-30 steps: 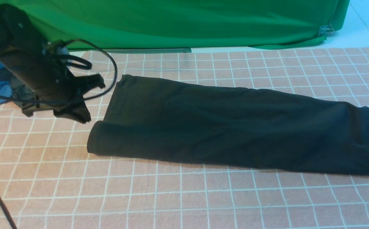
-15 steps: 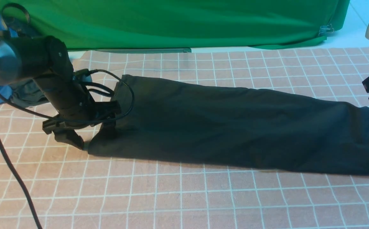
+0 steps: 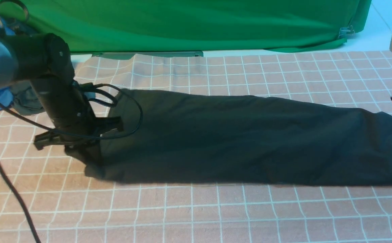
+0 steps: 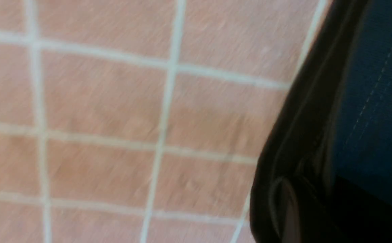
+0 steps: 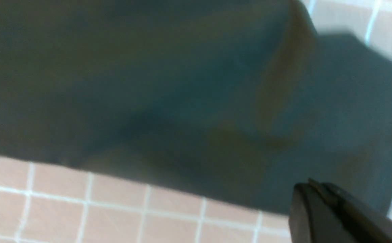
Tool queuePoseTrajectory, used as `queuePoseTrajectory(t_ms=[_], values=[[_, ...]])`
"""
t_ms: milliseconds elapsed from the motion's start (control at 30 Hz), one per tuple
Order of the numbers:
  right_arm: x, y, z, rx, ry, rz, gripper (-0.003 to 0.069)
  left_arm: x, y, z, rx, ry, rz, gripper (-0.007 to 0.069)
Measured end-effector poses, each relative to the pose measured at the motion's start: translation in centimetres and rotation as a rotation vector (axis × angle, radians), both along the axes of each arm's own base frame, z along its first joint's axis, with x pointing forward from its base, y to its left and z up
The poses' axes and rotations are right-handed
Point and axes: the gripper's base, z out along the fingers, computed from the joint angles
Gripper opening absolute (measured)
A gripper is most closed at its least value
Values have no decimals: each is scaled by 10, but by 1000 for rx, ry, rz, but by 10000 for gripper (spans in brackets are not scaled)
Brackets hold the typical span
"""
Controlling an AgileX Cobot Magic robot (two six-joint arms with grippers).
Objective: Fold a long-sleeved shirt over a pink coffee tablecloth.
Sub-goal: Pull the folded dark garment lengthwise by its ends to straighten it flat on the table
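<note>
Shirt (image 3: 236,138) first: its near left corner is where the left end effector (image 3: 81,153) sits, pressed down into the dark cloth. Its jaws are down in that cloth, and the left wrist view shows a stitched hem (image 4: 375,101) beside a black finger, so they are most likely clenched on it. The right end effector (image 5: 309,185) is clenched and empty, hanging above the shirt's other end with nothing between its tips.

From there the shirt runs as one long, narrow band across the tablecloth (image 3: 216,209), from the left end effector to past the right edge of the front view. It looks already folded lengthwise, so the step in hand is probably drawing this left end toward the front left to straighten the cloth.

To do that well, the grip should catch every layer of the hem and none of the tablecloth, whose far left edge looks rumpled. A short test lift would show this: if the grid lines rise with the shirt, release and re-grip higher on the hem. Then lift only enough to clear the tablecloth and draw the end toward the front left, so the long edges stay matched. The right end effector could press its end flat to stop the band sliding. Lower the corner before letting go, since soft knit tends to curl back. The green backdrop (image 3: 182,23) hangs behind, well clear of the work.
</note>
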Motion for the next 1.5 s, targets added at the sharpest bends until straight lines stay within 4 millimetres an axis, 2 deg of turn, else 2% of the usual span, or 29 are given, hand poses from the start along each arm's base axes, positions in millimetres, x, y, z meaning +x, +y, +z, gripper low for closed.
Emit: queuePoseTrajectory(t_ms=[167, 267, 300, 333, 400, 433, 467, 567, 633, 767, 833, 900, 933, 967, 1000, 1033, 1100, 1133, 1167, 1200, 1233, 1267, 1333, 1433, 1500], values=[[-4, -7, -5, -36, 33, -44, 88, -23, 3, 13, 16, -9, -1, 66], [-2, -19, -9, -30, 28, -104, 214, -38, 8, 10, 62, -22, -19, 66], [-2, -20, -10, -30, 28, -108, 214, -39, 8, 9, 67, -20, -20, 66], [0, -29, -14, -29, 27, -135, 294, -42, 12, 5, 101, -26, -17, 66], [4, -39, -22, -27, 28, -169, 368, -43, 16, 1, 114, -31, -1, 66], [5, -40, -23, -27, 30, -173, 374, -43, 17, 1, 113, -31, 1, 66], [8, -46, -32, -23, 48, -193, 420, -42, 20, 0, 113, -48, 16, 66], [13, -49, -50, -15, 99, -201, 485, -39, 24, 0, 114, -77, 28, 74], [17, -49, -62, -3, 132, -204, 515, -39, 25, 0, 115, -80, 36, 100], [21, -47, -87, 45, 218, -218, 552, -37, 30, 3, 160, -97, 37, 235], [22, -46, -93, 66, 242, -223, 554, -36, 30, 8, 169, -112, 45, 281], [23, -44, -100, 90, 267, -230, 541, -30, 30, 26, 167, -195, 60, 327], [23, -44, -100, 90, 268, -230, 538, -30, 30, 28, 164, -208, 61, 328], [23, -44, -103, 96, 279, -232, 493, -27, 28, 43, 136, -287, 77, 328], [23, -44, -103, 96, 279, -232, 493, -27, 28, 45, 131, -297, 79, 324], [23, -44, -105, 96, 283, -232, 421, -26, 24, 54, 91, -350, 81, 302], [24, -44, -106, 94, 281, -232, 303, -26, 16, 58, -3, -381, 78, 234], [24, -44, -106, 94, 279, -232, 235, -26, 9, 54, -78, -377, 80, 179], [24, -44, -106, 95, 279, -233, 225, -26, 8, 54, -88, -378, 78, 169], [24, -44, -106, 94, 276, -233, 158, -26, 0, 40, -144, -345, 53, 83], [24, -44, -106, 94, 276, -233, 132, -26, -3, 32, -160, -325, 46, 56], [24, -44, -106, 94, 276, -232, 129, -27, -4, 29, -165, -316, 48, 50], [24, -45, -106, 90, 276, -231, 115, -30, -8, -5, -159, -232, 38, 13], [24, -46, -106, 79, 277, -227, 115, -30, -5, -24, -140, -205, 76, 13], [24, -46, -106, 74, 277, -225, 115, -30, -4, -26, -133, -215, 111, 13]])
